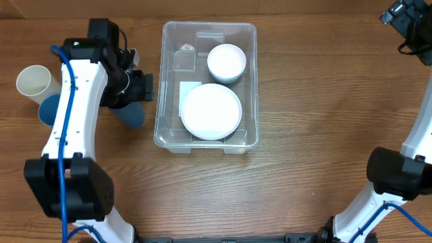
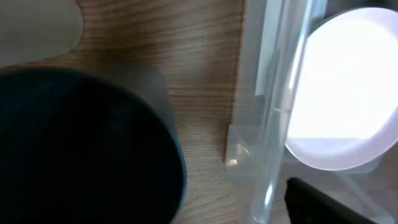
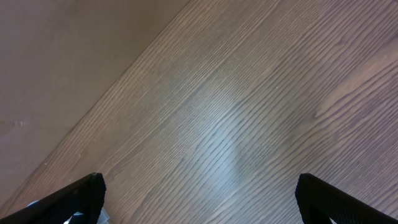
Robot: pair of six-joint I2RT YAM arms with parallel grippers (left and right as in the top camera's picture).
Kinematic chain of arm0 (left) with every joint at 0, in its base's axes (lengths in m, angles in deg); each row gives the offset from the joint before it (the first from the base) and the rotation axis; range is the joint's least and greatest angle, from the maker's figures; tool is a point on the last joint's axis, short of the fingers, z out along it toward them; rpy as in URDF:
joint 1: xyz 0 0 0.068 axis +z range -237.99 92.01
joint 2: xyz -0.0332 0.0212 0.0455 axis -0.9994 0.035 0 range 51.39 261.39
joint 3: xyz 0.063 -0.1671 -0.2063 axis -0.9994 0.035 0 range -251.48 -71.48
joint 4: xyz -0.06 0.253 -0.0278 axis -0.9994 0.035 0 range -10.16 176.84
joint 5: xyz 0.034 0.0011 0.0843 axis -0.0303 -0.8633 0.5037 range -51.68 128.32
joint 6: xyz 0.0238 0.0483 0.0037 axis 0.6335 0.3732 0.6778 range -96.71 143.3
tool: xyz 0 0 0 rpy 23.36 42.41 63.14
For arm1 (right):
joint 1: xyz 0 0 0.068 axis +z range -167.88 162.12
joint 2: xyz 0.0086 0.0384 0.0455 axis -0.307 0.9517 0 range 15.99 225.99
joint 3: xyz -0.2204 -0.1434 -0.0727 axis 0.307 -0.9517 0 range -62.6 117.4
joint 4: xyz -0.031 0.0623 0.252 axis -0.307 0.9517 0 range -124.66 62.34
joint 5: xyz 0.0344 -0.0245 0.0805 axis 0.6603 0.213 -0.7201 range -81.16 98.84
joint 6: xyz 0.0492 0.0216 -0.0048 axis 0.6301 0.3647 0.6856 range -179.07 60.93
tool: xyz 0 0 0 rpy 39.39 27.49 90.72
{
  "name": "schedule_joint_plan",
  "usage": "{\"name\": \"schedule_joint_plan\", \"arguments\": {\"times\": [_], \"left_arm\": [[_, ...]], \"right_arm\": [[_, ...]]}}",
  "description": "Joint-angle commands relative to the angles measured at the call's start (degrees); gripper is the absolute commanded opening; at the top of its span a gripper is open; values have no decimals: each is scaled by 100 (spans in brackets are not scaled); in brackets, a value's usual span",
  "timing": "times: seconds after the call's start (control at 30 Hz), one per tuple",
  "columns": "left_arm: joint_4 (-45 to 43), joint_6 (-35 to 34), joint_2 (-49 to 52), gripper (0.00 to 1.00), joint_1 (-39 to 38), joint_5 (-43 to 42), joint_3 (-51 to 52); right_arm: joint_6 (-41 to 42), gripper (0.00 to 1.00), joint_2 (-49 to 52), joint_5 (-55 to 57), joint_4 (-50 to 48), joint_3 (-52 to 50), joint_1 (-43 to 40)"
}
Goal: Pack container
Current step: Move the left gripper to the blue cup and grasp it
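The clear container (image 1: 164,81) stands at the table's middle. It holds a white plate (image 1: 210,111), a white bowl (image 1: 226,62) and a white label (image 1: 190,88). My left gripper (image 1: 138,88) hovers just left of the container, above a dark blue cup (image 1: 132,116). In the left wrist view the cup's dark mouth (image 2: 81,149) fills the left side and hides the left finger. The right finger sits far right, so the left gripper (image 2: 193,208) is open beside the container wall (image 2: 273,124) and plate (image 2: 348,93). My right gripper (image 3: 199,193) is open over bare wood at the far right corner (image 1: 405,20).
A white cup (image 1: 34,82) and a second blue cup (image 1: 48,109) lie at the far left, behind my left arm. The right arm's base (image 1: 398,175) stands at the right.
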Motion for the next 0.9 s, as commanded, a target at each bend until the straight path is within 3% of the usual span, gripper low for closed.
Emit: {"name": "schedule_joint_plan", "arguments": {"times": [0.0, 0.03, 0.1, 0.23, 0.3, 0.67, 0.87], "left_arm": [[-9, 9, 291, 62, 24, 63, -129], [-22, 7, 323, 48, 22, 63, -129], [-24, 4, 326, 30, 24, 63, -129], [24, -20, 323, 18, 22, 61, -129], [85, -22, 323, 4, 22, 63, -131], [426, -278, 238, 4, 20, 136, -391], [1440, -278, 199, 4, 11, 330, -1738]], "right_arm": [[24, 100, -28, 42, -26, 39, 11], [24, 100, -28, 42, -26, 39, 11], [24, 100, -28, 42, -26, 39, 11], [24, 100, -28, 42, -24, 39, 11], [24, 100, -28, 42, -24, 39, 11], [24, 100, -28, 42, -26, 39, 11], [24, 100, -28, 42, -26, 39, 11]]}}
